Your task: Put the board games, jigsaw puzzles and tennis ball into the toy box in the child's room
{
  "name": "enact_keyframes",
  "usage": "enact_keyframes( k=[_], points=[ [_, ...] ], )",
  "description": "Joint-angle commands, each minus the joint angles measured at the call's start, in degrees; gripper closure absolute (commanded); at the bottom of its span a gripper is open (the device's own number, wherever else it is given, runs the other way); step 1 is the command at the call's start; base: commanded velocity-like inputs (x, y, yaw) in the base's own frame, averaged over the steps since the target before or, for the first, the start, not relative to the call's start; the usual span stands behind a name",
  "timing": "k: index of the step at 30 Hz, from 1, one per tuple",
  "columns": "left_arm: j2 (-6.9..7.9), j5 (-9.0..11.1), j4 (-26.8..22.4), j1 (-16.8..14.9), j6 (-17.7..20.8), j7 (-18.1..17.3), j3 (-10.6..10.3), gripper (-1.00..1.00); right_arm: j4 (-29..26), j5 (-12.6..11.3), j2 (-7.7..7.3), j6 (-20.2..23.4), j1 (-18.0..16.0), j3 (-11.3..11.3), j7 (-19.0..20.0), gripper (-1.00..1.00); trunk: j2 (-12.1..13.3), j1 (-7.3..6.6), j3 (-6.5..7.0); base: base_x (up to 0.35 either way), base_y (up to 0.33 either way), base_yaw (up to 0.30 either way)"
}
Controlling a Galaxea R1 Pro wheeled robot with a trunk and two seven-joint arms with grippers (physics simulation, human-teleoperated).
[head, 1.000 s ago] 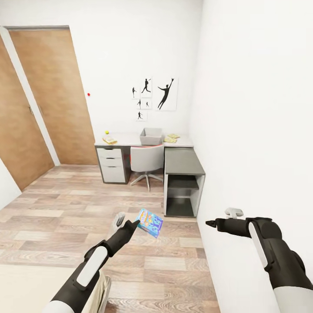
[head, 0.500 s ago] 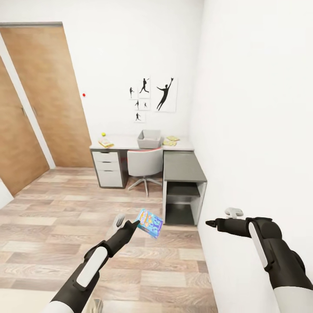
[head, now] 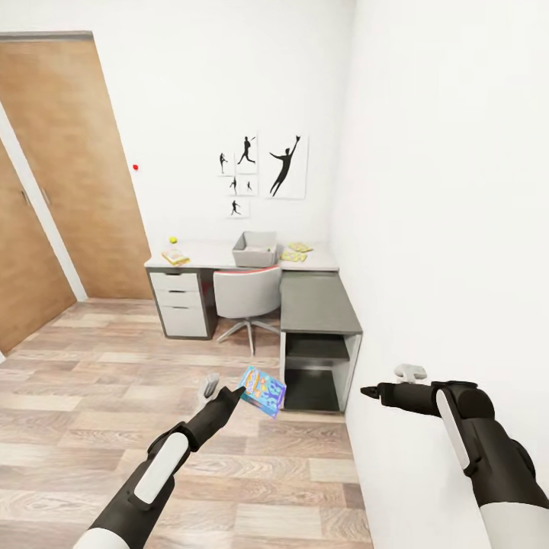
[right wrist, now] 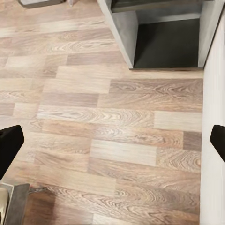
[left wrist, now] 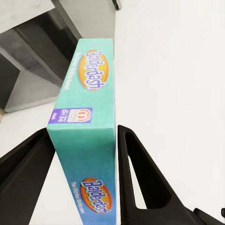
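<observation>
The left gripper [head: 238, 391] is clamped on the blue board game [head: 262, 390], carried in the air toward the toy box [head: 254, 248] mid-table [head: 210, 260], while the right gripper [head: 369, 393] hangs wide, empty.

The blue board game [left wrist: 89, 136] clamped in my left gripper [left wrist: 84, 187] reads "Balderdash" twice along its narrow teal edge, in orange ovals, seen from my left wrist. Between them sits a small purple panel with a red "m" logo; its fine print and the white line beside the upper title are too small to read.
</observation>
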Motion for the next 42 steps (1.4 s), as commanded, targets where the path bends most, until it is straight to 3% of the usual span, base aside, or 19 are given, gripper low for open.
enact_keyframes(
  k=[1, 21, 42],
  points=[
    [-0.02, 0.61, -0.01, -0.06, 0.35, -0.06, 0.05, 1.00, -0.04, -0.12, -0.01, 0.30, -0.05, -0.05, 0.06, -1.00, -0.12, 0.07, -0.12, 0.322, -0.145, 0.000],
    [-0.01, 0.88, -0.04, 0.07, 0.28, -0.10, 0.05, 1.00, -0.38, -0.12, -0.01, 0.30, 0.03, 0.02, 0.05, -1.00, -0.12, 0.07, -0.12, 0.315, -0.078, 0.000],
    [-0.02, 0.91, -0.10, 0.38, 0.26, -0.10, 0.16, 1.00, -0.40, -0.16, -0.04, -0.01, 0.16, -0.14, 0.11, -1.00, -0.12, 0.07, -0.12, 0.062, 0.000, 0.000]
  ],
)
